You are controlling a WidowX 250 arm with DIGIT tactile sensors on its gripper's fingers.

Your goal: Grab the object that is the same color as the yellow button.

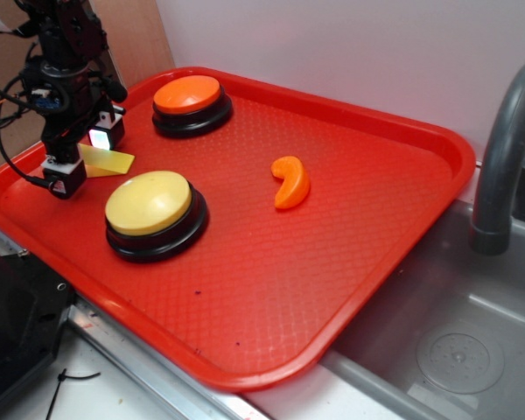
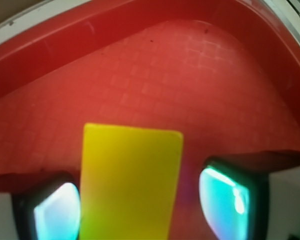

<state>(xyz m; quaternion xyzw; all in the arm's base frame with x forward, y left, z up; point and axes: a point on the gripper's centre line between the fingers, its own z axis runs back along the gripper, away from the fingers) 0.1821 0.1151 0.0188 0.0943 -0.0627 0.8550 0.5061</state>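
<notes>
Nearest the camera in the exterior view we see the front rim of the red tray [image 1: 271, 372], which fills most of the frame and overhangs a grey sink [image 1: 459, 350] at the lower right. A little further in, left of centre, sits the yellow button [image 1: 149, 203] on its black base. Just behind it, toward the left edge, lies the yellow wedge [image 1: 109, 162], flat on the tray floor and close to the button without touching it.

Our gripper [image 1: 86, 157] hangs over the wedge with its jaws spread apart, one finger [image 1: 63, 173] in front of the block and the other behind it. In the wrist view the wedge [image 2: 130, 180] fills the lower centre, standing between the two glowing pads [image 2: 222, 200]; a red gap shows on the right side, while on the left the pad sits just beside the block and we cannot tell whether it touches.

Further back, mid-tray, lies the orange crescent [image 1: 290, 182]. At the far edge, upper left, stands the orange button [image 1: 189, 96]. A grey faucet [image 1: 507, 149] rises at the right.
</notes>
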